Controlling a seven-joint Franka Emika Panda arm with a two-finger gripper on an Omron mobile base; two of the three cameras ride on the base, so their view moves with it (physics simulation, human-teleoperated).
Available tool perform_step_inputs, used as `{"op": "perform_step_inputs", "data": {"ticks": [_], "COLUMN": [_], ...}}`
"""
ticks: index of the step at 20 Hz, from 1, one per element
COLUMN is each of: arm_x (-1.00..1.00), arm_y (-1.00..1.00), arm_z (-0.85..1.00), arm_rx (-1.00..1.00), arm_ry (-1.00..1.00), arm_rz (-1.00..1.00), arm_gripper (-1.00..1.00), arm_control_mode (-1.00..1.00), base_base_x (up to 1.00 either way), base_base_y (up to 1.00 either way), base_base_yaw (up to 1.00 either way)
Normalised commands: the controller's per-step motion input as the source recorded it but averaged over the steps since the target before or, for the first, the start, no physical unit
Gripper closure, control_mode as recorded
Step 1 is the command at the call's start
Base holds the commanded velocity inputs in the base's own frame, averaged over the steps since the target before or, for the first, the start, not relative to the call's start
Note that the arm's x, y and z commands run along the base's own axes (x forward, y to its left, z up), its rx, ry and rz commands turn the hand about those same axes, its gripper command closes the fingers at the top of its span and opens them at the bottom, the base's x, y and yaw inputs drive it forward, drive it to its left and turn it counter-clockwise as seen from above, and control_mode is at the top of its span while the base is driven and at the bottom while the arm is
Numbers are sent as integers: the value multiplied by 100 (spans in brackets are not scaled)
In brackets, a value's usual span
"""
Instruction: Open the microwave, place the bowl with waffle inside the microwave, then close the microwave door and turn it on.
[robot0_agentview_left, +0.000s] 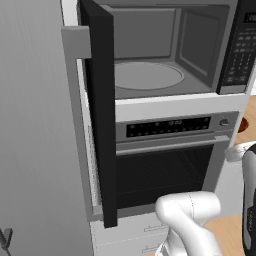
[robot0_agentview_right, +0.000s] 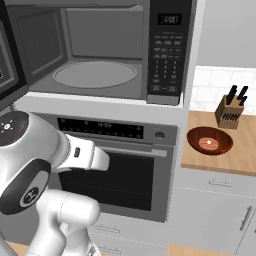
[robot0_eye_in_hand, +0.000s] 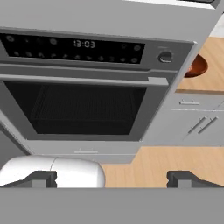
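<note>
The microwave (robot0_agentview_right: 100, 50) stands open, showing its grey cavity and round glass turntable (robot0_agentview_right: 95, 74); the black keypad panel (robot0_agentview_right: 167, 50) is on its right. The microwave door (robot0_agentview_left: 100, 100) is swung out to the left, seen edge-on with its grey handle (robot0_agentview_left: 76, 42). The reddish-brown bowl with waffle (robot0_agentview_right: 210, 140) sits on the wooden counter (robot0_agentview_right: 240, 155) to the right of the oven, and its rim shows as bowl (robot0_eye_in_hand: 195, 65) and bowl (robot0_agentview_left: 243, 124). My gripper (robot0_eye_in_hand: 112, 178) is open and holds nothing, low in front of the oven and well left of the bowl.
A steel oven (robot0_agentview_right: 115, 175) with a bar handle (robot0_eye_in_hand: 78, 79) and a knob (robot0_eye_in_hand: 165, 57) sits under the microwave. A knife block (robot0_agentview_right: 231, 112) stands behind the bowl. Grey cabinet drawers (robot0_eye_in_hand: 192, 122) lie below the counter. A tall grey panel (robot0_agentview_left: 35, 130) fills the left.
</note>
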Motion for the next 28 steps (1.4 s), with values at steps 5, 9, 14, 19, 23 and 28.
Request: {"op": "perform_step_inputs", "data": {"ticks": [5, 9, 14, 19, 23, 28], "arm_x": [-1, 0, 0, 0, 0, 0], "arm_y": [0, -7, 0, 0, 0, 0], "arm_z": [0, 0, 0, 0, 0, 0], "arm_rx": [0, 0, 0, 0, 0, 0], "arm_ry": [0, 0, 0, 0, 0, 0], "arm_rz": [0, 0, 0, 0, 0, 0], "arm_gripper": [-100, -100, -100, -100, -100, -100], "arm_control_mode": [-100, -100, 100, 100, 100, 100], "base_base_x": [0, 0, 0, 0, 0, 1], "base_base_y": [0, 0, -46, -52, -54, -48], "base_base_yaw": [0, 0, 0, 0, 0, 1]}}
